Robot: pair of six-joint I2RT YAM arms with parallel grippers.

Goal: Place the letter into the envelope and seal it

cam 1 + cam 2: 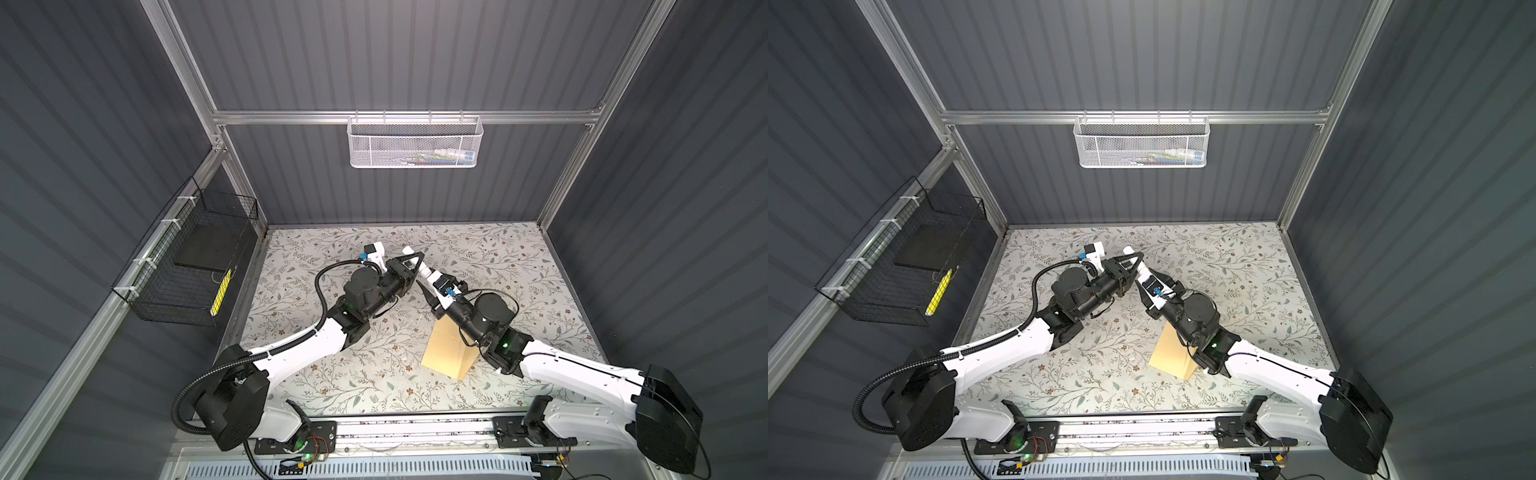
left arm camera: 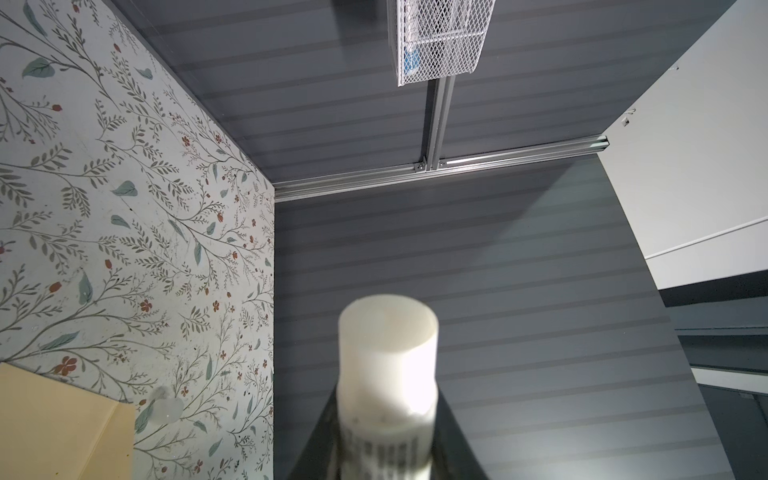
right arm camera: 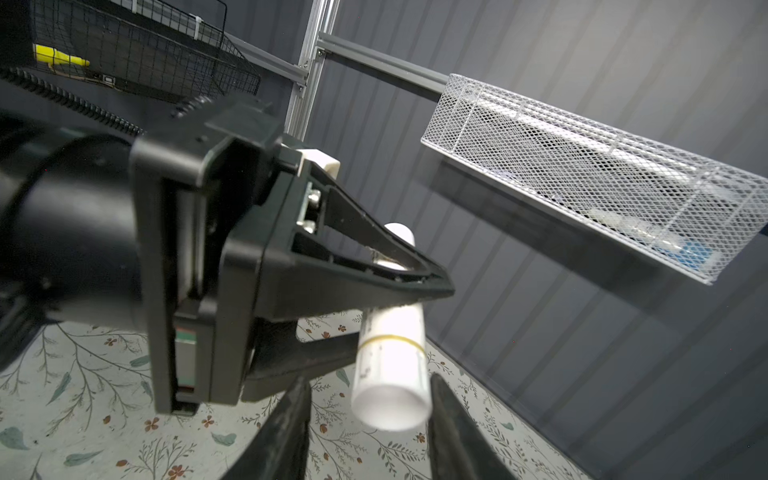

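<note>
A small white tube (image 1: pixel 412 252) with a thin yellow band is held above the table's middle, my left gripper (image 1: pixel 417 259) shut on it. In the left wrist view the tube (image 2: pixel 388 353) sticks out between the dark fingers (image 2: pixel 453 440). My right gripper (image 3: pixel 368 386) faces the tube's (image 3: pixel 392 374) other end. Its jaws stand on either side of that end, one finger (image 3: pixel 440 399) touching and a gap at the other. The tan envelope (image 1: pixel 446 353) lies on the table partly under the right arm, also in a top view (image 1: pixel 1173 353). The letter is out of view.
The floral table (image 1: pixel 519 266) is walled in by dark panels. A white mesh basket (image 1: pixel 415 143) hangs on the back wall. A black wire basket (image 1: pixel 195 266) with a yellow item (image 1: pixel 220 291) hangs on the left wall.
</note>
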